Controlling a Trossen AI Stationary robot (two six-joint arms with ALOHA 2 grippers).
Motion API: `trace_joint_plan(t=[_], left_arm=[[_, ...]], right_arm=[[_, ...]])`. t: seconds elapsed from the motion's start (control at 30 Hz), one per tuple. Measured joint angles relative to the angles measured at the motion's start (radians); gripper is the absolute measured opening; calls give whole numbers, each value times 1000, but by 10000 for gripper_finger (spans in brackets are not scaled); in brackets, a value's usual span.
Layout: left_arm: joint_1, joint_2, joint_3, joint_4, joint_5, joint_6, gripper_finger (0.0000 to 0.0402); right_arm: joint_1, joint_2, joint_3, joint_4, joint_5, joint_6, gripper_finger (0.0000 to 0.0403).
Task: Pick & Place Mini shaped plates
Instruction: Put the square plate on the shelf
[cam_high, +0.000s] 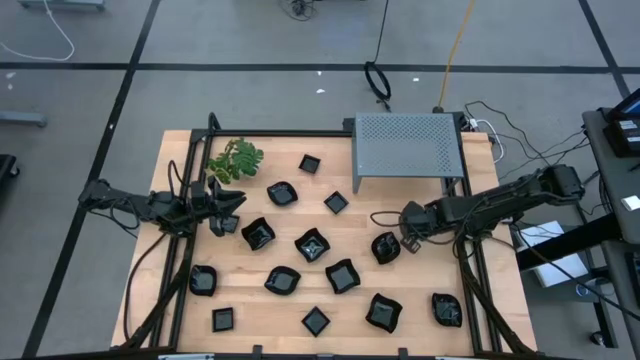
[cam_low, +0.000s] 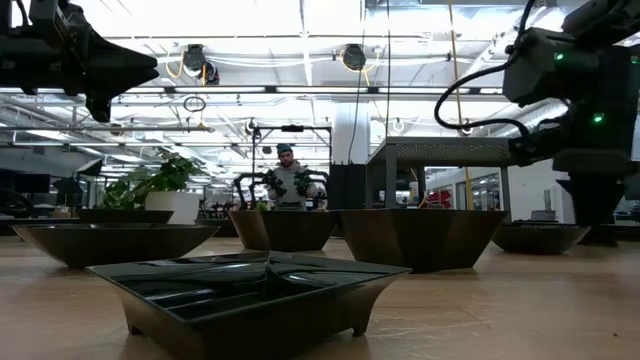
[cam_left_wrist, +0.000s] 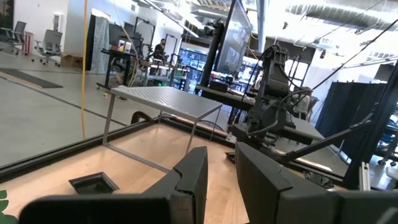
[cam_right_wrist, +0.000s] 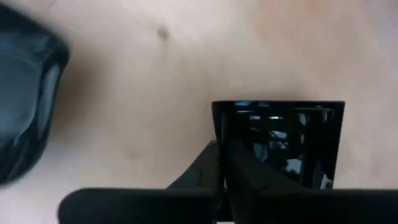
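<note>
Several glossy black mini shaped plates lie scattered on the wooden table (cam_high: 180, 330), among them a wavy one (cam_high: 312, 245) and a rounded one (cam_high: 386, 247). My right gripper (cam_high: 410, 243) points down just right of that rounded plate, shut on a small square plate (cam_right_wrist: 280, 143). The rounded plate (cam_right_wrist: 25, 93) shows at the edge of the right wrist view. At the table's left, my left gripper (cam_high: 232, 210) hangs above the wood, open with nothing between its fingers (cam_left_wrist: 193, 180). My right gripper pinches one side wall of the square plate (cam_right_wrist: 219, 134) between its two fingers, one finger outside (cam_right_wrist: 196, 171) and one inside the dish (cam_right_wrist: 252, 177). The fingers come from above, pointing down. Whether the plate still rests on the wood, I cannot tell.
A grey perforated metal box (cam_high: 405, 148) stands at the far right of the table. A green leafy sprig (cam_high: 235, 160) lies at the far left. Plates crowd the middle and near side. A person (cam_low: 285, 175) is in the room behind.
</note>
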Motion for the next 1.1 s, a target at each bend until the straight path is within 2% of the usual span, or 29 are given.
trace_joint_plan(t=[0.1,0.3,0.53,0.6,0.77,0.9,1.0,1.1], left_arm=[[0,0,0,0,0,0,86],[0,0,0,0,0,0,86],[0,0,0,0,0,0,86],[0,0,0,0,0,0,86],[0,0,0,0,0,0,86],[0,0,0,0,0,0,86],[0,0,0,0,0,0,86],[0,0,0,0,0,0,86]], right_arm=[[20,-67,27,-23,-53,-58,3],[67,-222,125,-3,-81,-228,1],[118,-352,175,161,-85,-475,0],[117,-373,176,230,-37,-513,0],[63,-390,184,333,171,-540,0],[-32,-385,242,338,214,-684,0],[-133,-370,316,269,293,-770,0],[-282,-341,408,74,381,-788,0]])
